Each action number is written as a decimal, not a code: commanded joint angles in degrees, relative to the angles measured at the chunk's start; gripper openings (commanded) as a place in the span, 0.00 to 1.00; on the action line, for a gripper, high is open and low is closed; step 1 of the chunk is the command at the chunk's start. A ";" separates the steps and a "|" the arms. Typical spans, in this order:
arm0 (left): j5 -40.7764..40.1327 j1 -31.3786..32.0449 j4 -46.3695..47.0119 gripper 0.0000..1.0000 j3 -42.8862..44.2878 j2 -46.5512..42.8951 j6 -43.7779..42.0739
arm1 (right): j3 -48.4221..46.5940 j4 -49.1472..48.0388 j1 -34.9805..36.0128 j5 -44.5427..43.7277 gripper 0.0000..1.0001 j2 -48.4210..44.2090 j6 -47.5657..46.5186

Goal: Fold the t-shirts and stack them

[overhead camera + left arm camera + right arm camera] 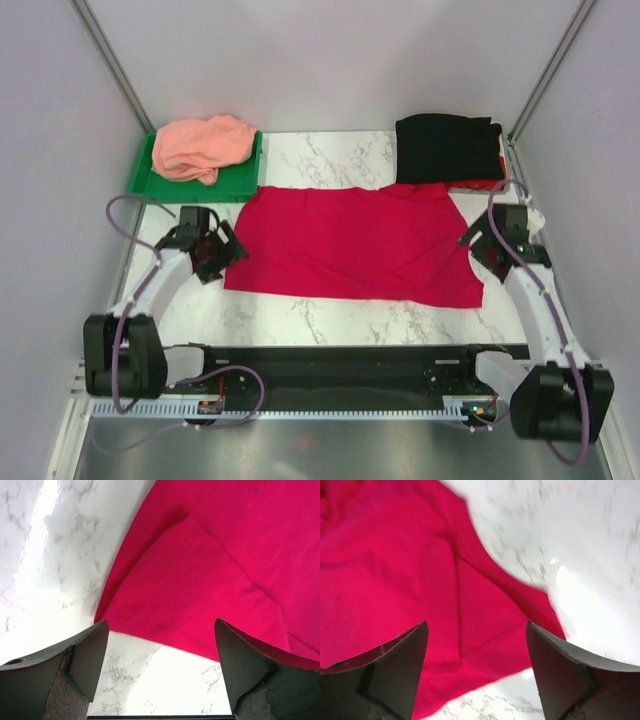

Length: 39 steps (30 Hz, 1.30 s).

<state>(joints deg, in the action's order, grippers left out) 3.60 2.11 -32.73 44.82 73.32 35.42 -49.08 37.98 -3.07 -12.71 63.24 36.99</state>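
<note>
1. Far L: salmon-pink t-shirt (200, 148) bunched on green tray (240, 182), awaiting turn.
2. At crimson-red t-shirt (350, 245) L edge: left gripper (212, 252) spread, empty.
3. Crimson-red t-shirt flat mid-table, prob. laid out for folding.
4. Far R: black t-shirt (445, 148) folded, likely stack base.
5. At R edge: right gripper (478, 245) spread, empty.

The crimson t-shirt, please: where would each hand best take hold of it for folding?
Pinch the crimson t-shirt at its side edges, probably: left hand from the left, right hand from the right. It lies flat, edges free on bare marble.
</note>
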 commanded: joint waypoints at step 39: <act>-2.21 -4.31 3.55 0.02 -14.02 -27.69 15.99 | 11.18 -2.02 -15.03 12.09 0.00 -5.66 0.80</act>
<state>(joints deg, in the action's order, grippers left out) 3.18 -1.30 -21.67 36.88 47.99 50.85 -47.05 30.76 -16.82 0.71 57.58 37.21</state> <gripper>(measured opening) 0.043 0.041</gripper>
